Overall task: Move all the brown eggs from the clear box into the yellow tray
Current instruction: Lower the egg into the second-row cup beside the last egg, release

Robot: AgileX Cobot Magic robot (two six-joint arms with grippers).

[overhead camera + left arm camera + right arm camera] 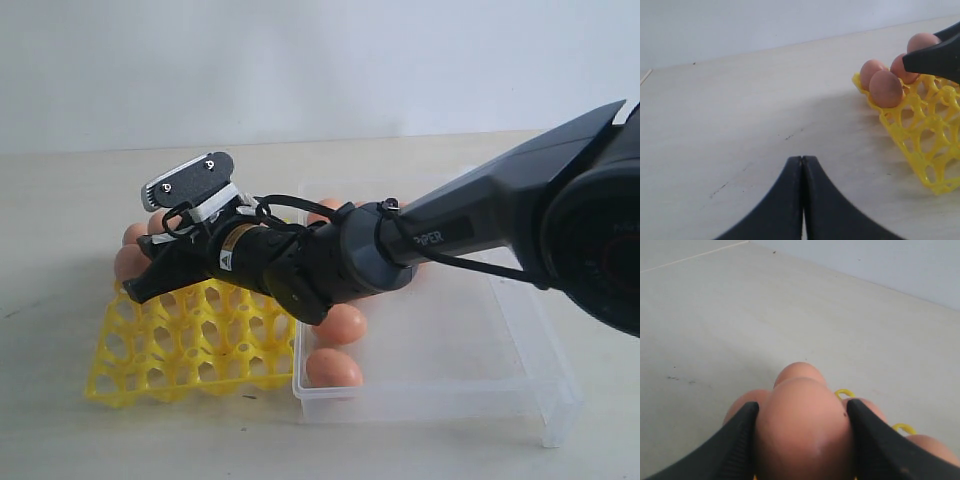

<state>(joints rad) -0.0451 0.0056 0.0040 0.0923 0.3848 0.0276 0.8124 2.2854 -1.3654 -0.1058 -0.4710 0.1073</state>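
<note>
My right gripper (802,404) is shut on a brown egg (802,435), with a black finger on each side of it. In the exterior view the right gripper (140,287) reaches across to the far left part of the yellow tray (200,350). Brown eggs (135,234) sit in the tray's far left cups, seen also as eggs (885,88) in the left wrist view. More brown eggs (340,323) lie in the clear box (430,405). My left gripper (801,159) is shut and empty, high over the bare table, apart from the yellow tray (920,150).
The right arm (450,235) stretches over the clear box and the tray's far cups. A black finger (935,57) of the right gripper shows above the tray's eggs. Pale table top (740,110) lies left of the tray. The left arm does not show in the exterior view.
</note>
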